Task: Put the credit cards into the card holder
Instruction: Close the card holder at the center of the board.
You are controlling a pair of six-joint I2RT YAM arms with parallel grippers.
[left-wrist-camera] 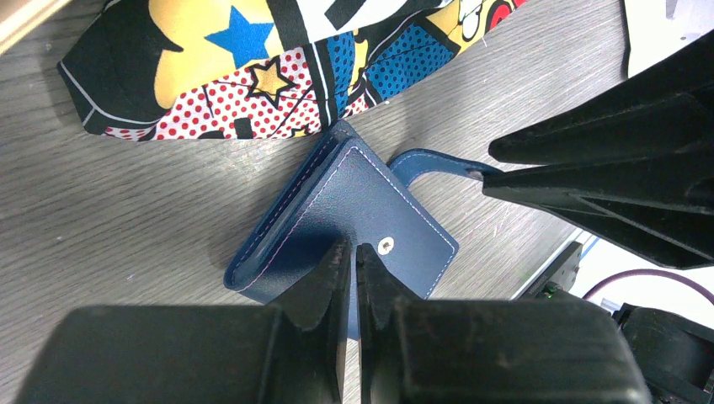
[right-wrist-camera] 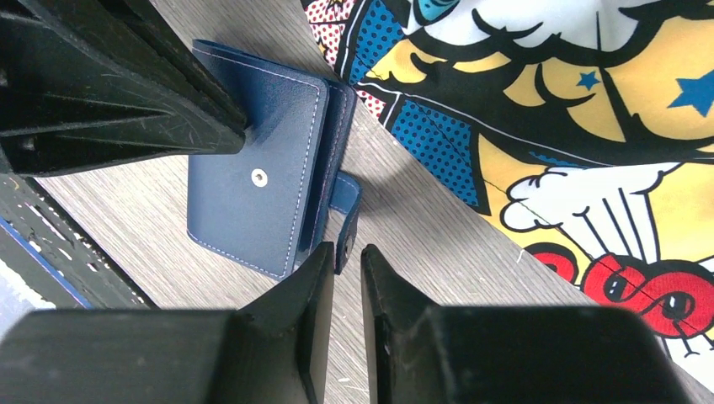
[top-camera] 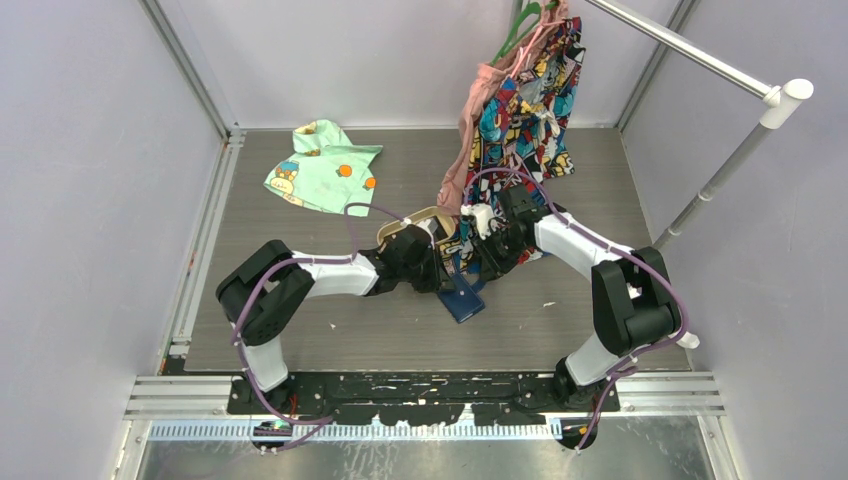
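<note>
- Grey wood-grain table (top-camera: 330,335) fills your work cell, with plain white walls (top-camera: 90,200) around it. Both arm bases sit at the near edge, and the arms bend inward so the wrists meet near the middle.
- Your wallet (left-wrist-camera: 362,198), navy with pale stitching, lies folded on the table where the two grippers meet. Its silver snap stud faces up on the cover.
- Your left gripper (left-wrist-camera: 352,252) has its fingers pressed nearly together, with the tips down on the wallet's cover near the stud. You cannot tell from these views whether any leather is caught between them.
- Your right gripper (right-wrist-camera: 345,257) comes in from the opposite side with only a narrow gap between its fingers. It is closing on the snap tab (right-wrist-camera: 348,206), which stands out unfastened from the wallet's edge.
- Just behind the left wrist you have a tan tray (top-camera: 395,232), mostly covered by the arm.
- Comic-print shorts (top-camera: 530,110) hang down right beside the wallet, their lower edge lying on the table. A pink garment (top-camera: 468,130) hangs next to them.
- Above them, a metal rail (top-camera: 690,45) crosses the far right corner of the cell.
- At the far left of the table, well apart from the wallet, a pale green child's shirt (top-camera: 325,165) lies flat.
</note>
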